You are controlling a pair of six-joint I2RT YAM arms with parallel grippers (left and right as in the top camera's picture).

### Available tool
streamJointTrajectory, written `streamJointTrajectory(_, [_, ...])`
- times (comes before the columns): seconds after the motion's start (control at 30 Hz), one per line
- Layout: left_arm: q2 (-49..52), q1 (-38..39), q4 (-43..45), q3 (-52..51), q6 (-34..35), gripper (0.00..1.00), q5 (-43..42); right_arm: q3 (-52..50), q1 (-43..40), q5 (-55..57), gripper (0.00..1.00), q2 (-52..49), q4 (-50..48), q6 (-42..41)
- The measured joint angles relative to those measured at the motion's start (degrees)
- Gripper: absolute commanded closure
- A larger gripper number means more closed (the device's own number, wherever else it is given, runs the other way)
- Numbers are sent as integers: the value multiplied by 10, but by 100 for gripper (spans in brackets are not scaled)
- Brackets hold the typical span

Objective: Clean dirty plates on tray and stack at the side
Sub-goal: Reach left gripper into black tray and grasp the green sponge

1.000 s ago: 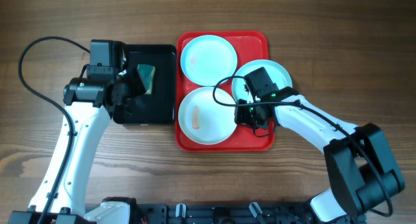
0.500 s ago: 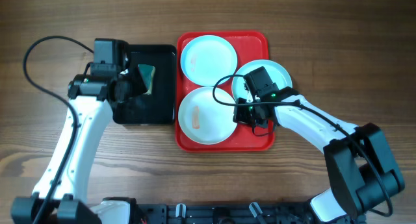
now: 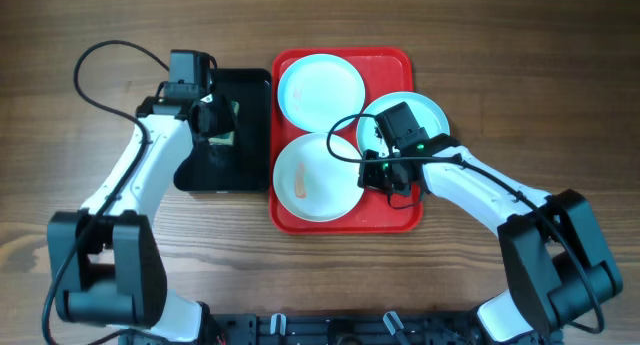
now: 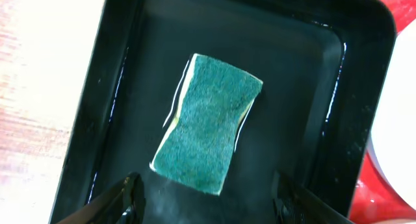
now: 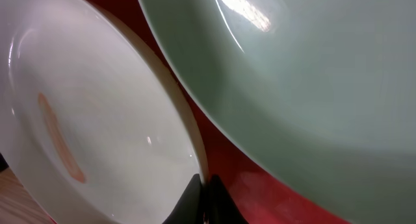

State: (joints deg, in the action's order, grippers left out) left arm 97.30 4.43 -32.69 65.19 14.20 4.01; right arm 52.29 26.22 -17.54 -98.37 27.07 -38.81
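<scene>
Left fingers point(image 4: 127, 198) spread over skewed green sponge point(image 4: 208, 123) in black plastic tray point(image 4: 292, 87), corner-only grab risked. Right fingers point(image 5: 188, 198) pressed together, smeared white plate point(image 5: 97, 120) maybe shoved.

3 plates point(image 3: 320, 90) lie on the red tray point(image 3: 388, 65) — 2 smeared, one only faintly.

The rectangular plastic tray point(image 3: 385, 217) is red. Its round plate at 12 o'clock point(image 3: 320, 90) is white with a faint pink smear; the plate at 7 o'clock point(image 3: 315, 180) white with an orange streak; the plate at 3 o'clock point(image 3: 425, 110) pale aqua. The rectangular sponge point(image 4: 208, 123) is dark green, yellow-edged.
</scene>
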Motion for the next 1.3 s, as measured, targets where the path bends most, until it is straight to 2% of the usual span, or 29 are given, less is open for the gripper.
streamJointTrajectory(0.33, [68, 0, 66, 0, -17, 43, 0, 0, 0, 0, 95, 0, -2, 0])
streamJointTrajectory(0.6, [100, 0, 99, 0, -66, 44, 0, 0, 0, 0, 95, 0, -2, 0])
streamJointTrajectory(0.67, [108, 0, 101, 0, -76, 60, 0, 0, 0, 0, 95, 0, -2, 0])
streamJointTrajectory(0.8, [116, -1, 101, 0, -86, 64, 3, 0, 0, 0, 95, 0, -2, 0])
streamJointTrajectory(0.93, [116, -1, 95, 0, -89, 91, 3, 0, 0, 0, 95, 0, -2, 0])
streamJointTrajectory(1.0, [116, -1, 91, 0, -91, 96, 4, 0, 0, 0, 95, 0, -2, 0])
streamJointTrajectory(1.17, [116, -1, 91, 0, -92, 95, 5, 0, 0, 0, 95, 0, -2, 0])
streamJointTrajectory(1.2, [116, -1, 91, 0, -92, 87, 5, 0, 0, 0, 95, 0, -2, 0])
streamJointTrajectory(1.3, [116, -1, 89, 0, -93, 73, 4, 0, 0, 0, 95, 0, -2, 0])
